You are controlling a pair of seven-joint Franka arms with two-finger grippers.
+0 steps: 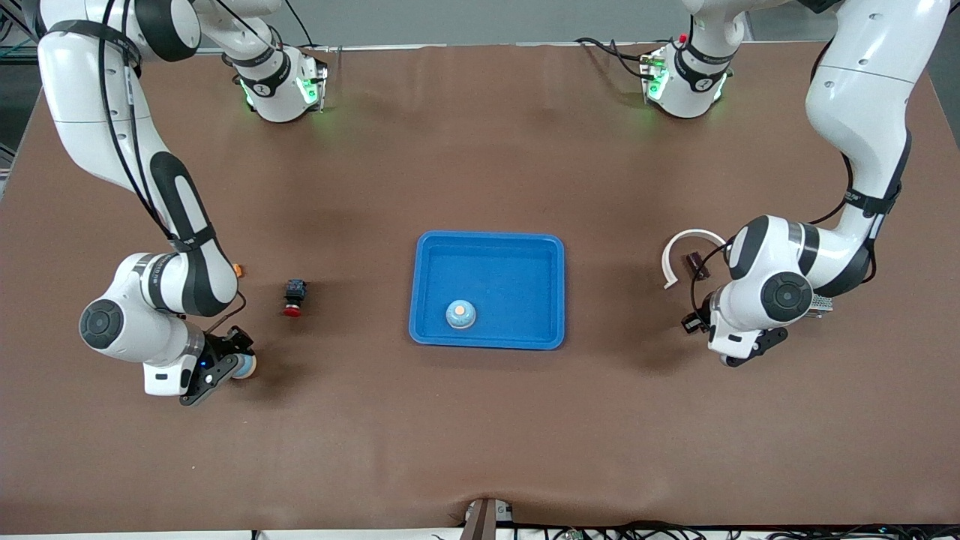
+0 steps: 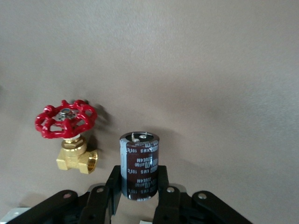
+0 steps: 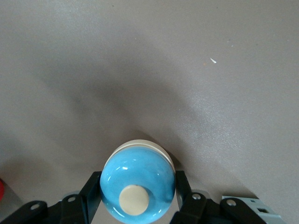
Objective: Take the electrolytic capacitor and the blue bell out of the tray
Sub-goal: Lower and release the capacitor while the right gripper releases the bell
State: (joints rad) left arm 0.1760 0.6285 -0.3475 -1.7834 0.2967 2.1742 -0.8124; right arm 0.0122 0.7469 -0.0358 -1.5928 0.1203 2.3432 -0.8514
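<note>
A dark brown cylindrical capacitor [image 2: 140,165] with white print stands upright between the black fingers of my left gripper [image 2: 139,182], which is shut on it. That left gripper [image 1: 731,341] is low over the table at the left arm's end, and the capacitor is hidden in the front view. A glossy blue bell [image 3: 138,184] with a cream button on top sits between the fingers of my right gripper [image 3: 138,196], which is shut on it. In the front view the bell [image 1: 244,366] shows just past the right gripper [image 1: 225,369], low over the table at the right arm's end.
A blue tray [image 1: 487,247] lies mid-table with another blue bell [image 1: 460,313] in it. A red-capped black push button [image 1: 293,298] stands near the right arm. A brass valve with a red handwheel [image 2: 66,121] stands beside the capacitor. A white curved piece [image 1: 686,244] lies near the left arm.
</note>
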